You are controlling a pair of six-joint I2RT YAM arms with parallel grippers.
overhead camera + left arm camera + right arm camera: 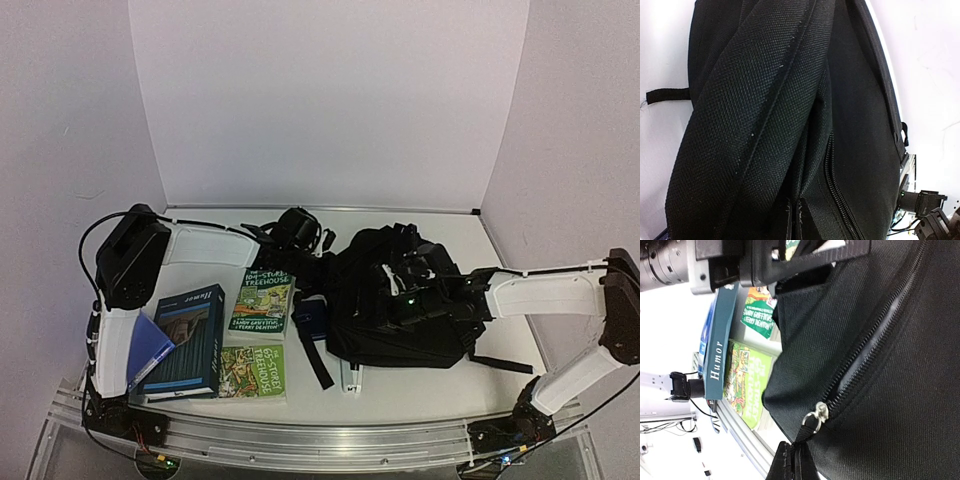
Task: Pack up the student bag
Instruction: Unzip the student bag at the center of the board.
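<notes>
Aluminium rail [300, 432] edges the white table [420, 385] between pale walls [330, 100], top view; large black fabric backpack [400, 310] lies right of centre. Left wrist: left gripper [795, 222], cropped, closed at backpack fabric, hold unclear. Right wrist: right gripper [792, 465], mostly cut off, pinches the ringed zipper pull [810, 421].

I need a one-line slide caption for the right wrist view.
Right gripper pinching the zipper pull of the black student bag; Humor book and green book beyond.
</notes>
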